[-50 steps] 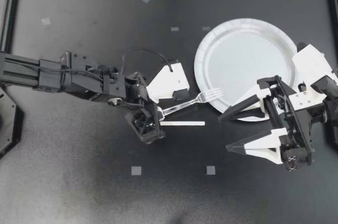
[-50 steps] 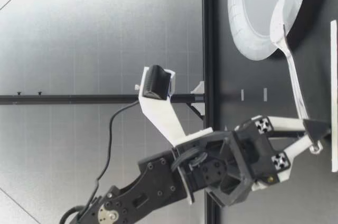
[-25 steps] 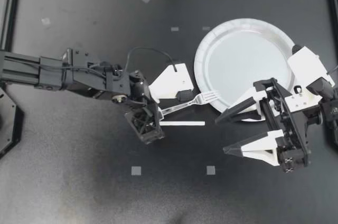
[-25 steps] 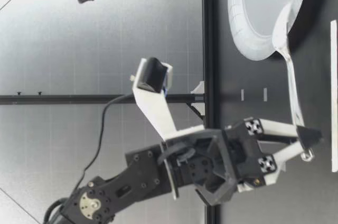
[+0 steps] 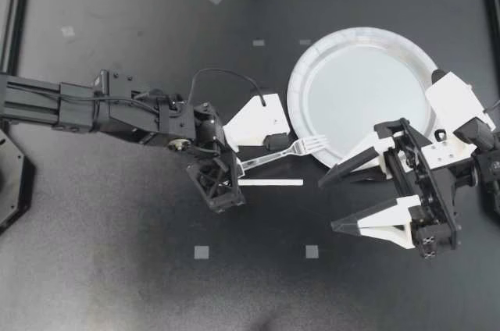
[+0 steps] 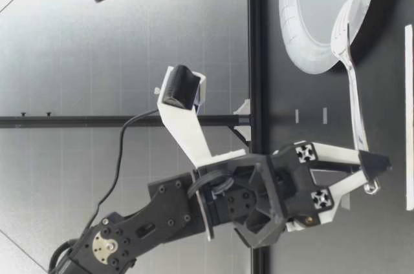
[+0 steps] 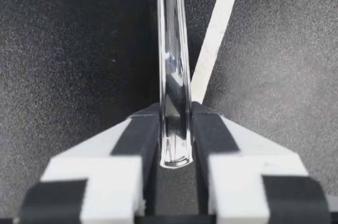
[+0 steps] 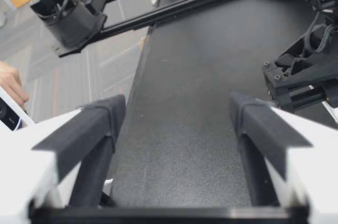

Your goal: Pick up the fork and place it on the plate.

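Observation:
My left gripper (image 5: 238, 165) is shut on the handle end of a clear plastic fork (image 5: 281, 153). The fork's tines reach over the near-left rim of the white plate (image 5: 297, 81). In the low view the fork (image 6: 354, 93) slants up from my left gripper (image 6: 375, 174) to the plate's rim (image 6: 297, 35), clear of the table. The left wrist view shows the handle (image 7: 173, 76) pinched between both fingers. My right gripper (image 5: 328, 204) stands open beside the plate's near edge, holding nothing; it appears the same in its wrist view (image 8: 174, 123).
A white strip (image 5: 269, 183) lies on the black table just under the fork, and it also appears ahead of the left gripper (image 7: 216, 34). Small grey tape squares (image 5: 201, 252) mark the table. A person's hand (image 8: 10, 84) is beyond the table's edge.
My left gripper has turned slightly and lifted the fork's handle a little off the table; the tines stay at the plate's rim. My right gripper has barely moved.

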You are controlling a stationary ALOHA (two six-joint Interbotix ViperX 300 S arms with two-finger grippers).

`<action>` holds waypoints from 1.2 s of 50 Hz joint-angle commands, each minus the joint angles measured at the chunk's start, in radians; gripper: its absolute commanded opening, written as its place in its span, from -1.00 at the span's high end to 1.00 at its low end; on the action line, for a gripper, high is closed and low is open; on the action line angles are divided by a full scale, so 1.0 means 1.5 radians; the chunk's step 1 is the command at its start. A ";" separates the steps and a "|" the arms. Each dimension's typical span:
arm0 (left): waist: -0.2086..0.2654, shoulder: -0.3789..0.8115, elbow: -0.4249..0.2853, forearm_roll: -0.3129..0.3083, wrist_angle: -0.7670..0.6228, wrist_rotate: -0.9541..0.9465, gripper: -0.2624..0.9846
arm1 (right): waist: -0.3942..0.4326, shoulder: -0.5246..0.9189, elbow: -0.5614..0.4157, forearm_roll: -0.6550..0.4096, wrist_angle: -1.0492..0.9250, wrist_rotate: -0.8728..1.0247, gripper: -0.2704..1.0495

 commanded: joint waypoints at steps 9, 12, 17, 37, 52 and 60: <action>0.001 -0.013 -0.020 -0.003 0.010 0.001 0.32 | 0.011 -0.004 -0.011 0.003 -0.007 0.001 -0.57; 0.001 -0.012 -0.021 -0.003 0.010 0.000 0.23 | 0.013 -0.004 -0.011 0.003 -0.007 0.001 -0.57; 0.001 -0.011 -0.021 -0.004 0.011 0.000 0.08 | 0.015 -0.005 -0.011 0.004 -0.007 0.001 -0.57; 0.001 -0.018 -0.029 -0.001 0.013 0.009 -0.26 | 0.020 -0.007 -0.011 0.010 -0.007 0.001 -0.57; 0.001 -0.094 -0.074 0.000 0.050 0.131 -0.26 | 0.020 -0.022 -0.011 -0.006 -0.021 -0.045 -0.55; -0.005 -0.139 -0.077 -0.002 -0.036 0.207 -0.26 | 0.019 -0.038 -0.014 -0.005 -0.020 -0.154 -0.54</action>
